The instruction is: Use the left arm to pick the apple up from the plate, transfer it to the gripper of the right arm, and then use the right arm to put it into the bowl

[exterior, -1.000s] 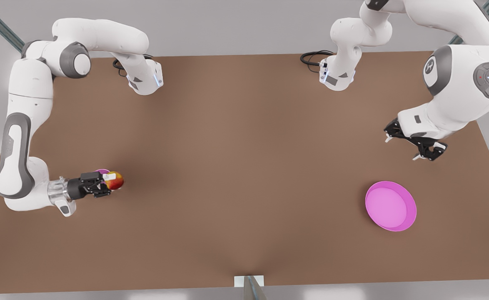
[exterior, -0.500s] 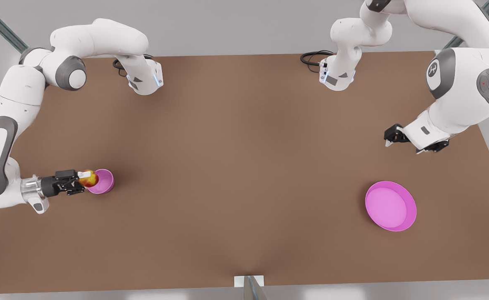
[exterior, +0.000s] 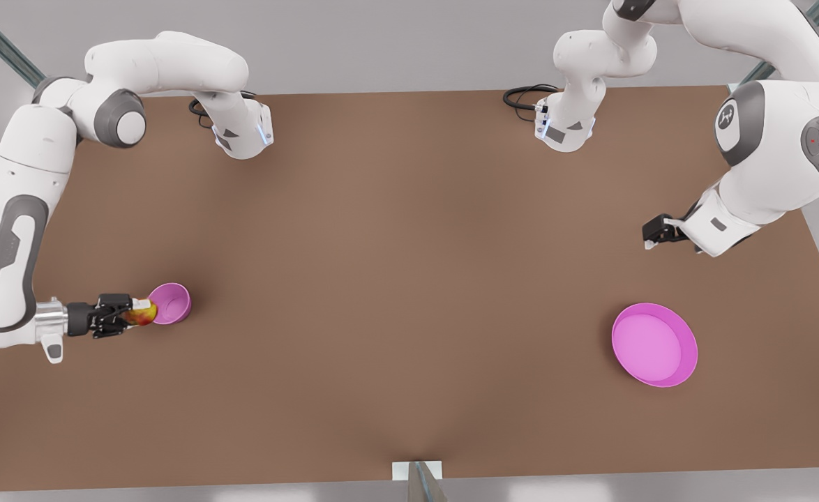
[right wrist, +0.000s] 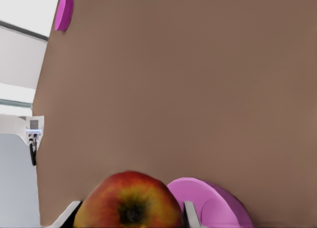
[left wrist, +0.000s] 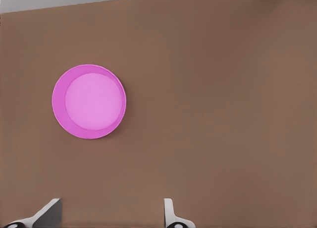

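The red and yellow apple [exterior: 143, 315] [right wrist: 130, 200] sits between the white fingertips [right wrist: 187, 213] of my right gripper [exterior: 139, 313], which is shut on it at the front view's left. The small deep pink bowl [exterior: 171, 302] [right wrist: 213, 203] stands right beside the apple, on the side away from the arm. The wide magenta plate [exterior: 654, 344] [left wrist: 89, 101] [right wrist: 63, 11] lies bare at the front view's right. My left gripper [exterior: 673, 240] [left wrist: 109, 215] hangs open behind the plate, partly hidden under its own wrist, with nothing between its fingers [left wrist: 47, 213].
Both arm bases [exterior: 242, 132] [exterior: 566, 125] stand at the table's back edge with black cables. A small metal bracket [exterior: 416, 475] sits at the front edge. Bare brown tabletop [exterior: 409, 279] stretches between bowl and plate.
My right gripper carried the apple toward the front view's left, from past the bowl to just beside its near rim. The left arm drew back slightly and its gripper tucked under the wrist.
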Robot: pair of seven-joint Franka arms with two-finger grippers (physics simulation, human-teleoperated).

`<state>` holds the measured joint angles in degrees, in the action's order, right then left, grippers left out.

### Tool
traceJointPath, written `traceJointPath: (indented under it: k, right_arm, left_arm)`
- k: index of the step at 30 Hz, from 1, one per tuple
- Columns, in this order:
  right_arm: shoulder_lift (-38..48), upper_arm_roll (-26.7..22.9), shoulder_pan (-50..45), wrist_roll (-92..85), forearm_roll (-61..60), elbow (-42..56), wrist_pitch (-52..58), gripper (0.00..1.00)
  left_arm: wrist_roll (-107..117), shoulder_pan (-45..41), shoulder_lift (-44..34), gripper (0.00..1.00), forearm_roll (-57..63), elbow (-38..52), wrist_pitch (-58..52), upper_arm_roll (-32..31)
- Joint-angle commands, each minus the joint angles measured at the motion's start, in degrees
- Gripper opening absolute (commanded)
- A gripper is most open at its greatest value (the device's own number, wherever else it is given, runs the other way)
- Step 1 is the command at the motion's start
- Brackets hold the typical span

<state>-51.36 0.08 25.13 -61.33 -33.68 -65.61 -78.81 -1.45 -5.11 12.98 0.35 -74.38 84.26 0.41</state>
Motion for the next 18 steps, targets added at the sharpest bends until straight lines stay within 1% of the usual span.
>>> traceJointPath:
  k: [1,4,9,14,18]
  right_arm:
    - [1.17,0.89,0.00,-8.01,4.58,-1.18,-4.68,0.66]
    - [5.74,2.47,0.35,-8.89,6.70,-8.82,-8.19,0.66]
    - [5.48,2.47,0.27,-9.07,6.78,-9.88,-9.51,0.66]
    - [5.66,3.26,0.27,-9.07,6.78,-13.93,-12.77,0.66]
    - [5.83,3.27,0.36,-9.68,7.05,-15.25,-13.30,0.67]
  left_arm:
    - [7.69,0.36,-0.06,1.00,0.00,0.03,0.20,0.03]
    - [7.87,0.54,-0.14,1.00,0.00,0.03,0.29,-0.06]
    - [7.87,0.45,-0.06,1.00,0.09,0.03,0.29,-0.06]
    - [7.87,0.36,-0.06,1.00,0.09,0.03,0.29,-0.06]
    - [7.87,0.27,-0.06,1.00,0.09,0.03,0.29,-0.06]
